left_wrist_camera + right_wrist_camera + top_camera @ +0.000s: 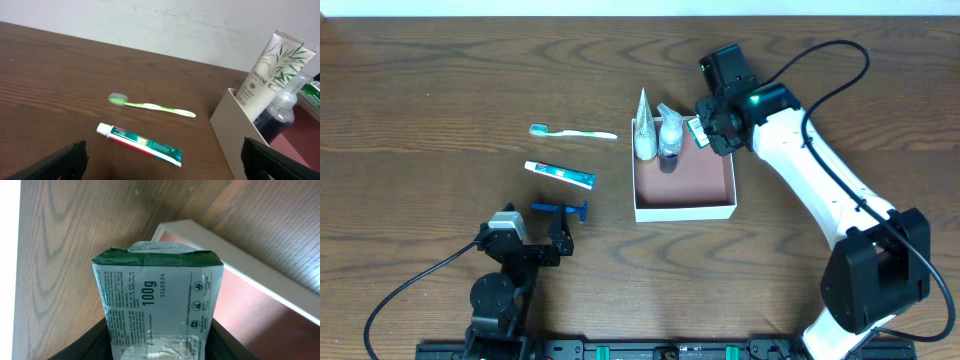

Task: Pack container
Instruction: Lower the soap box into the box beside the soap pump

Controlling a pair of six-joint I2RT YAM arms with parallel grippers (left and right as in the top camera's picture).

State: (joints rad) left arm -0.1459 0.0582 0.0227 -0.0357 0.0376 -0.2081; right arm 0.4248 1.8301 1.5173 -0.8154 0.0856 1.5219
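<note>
Wood table (420,250): container (685,211), green packet (155,315) in R claw (157,352) over corner

Bright, even indoor light, soft faint shadows.
Overhead sharp, mild sheen on the table (420,200); left wrist view slightly soft; the packet (155,305) has its lowest print blurred in right wrist view.
</note>
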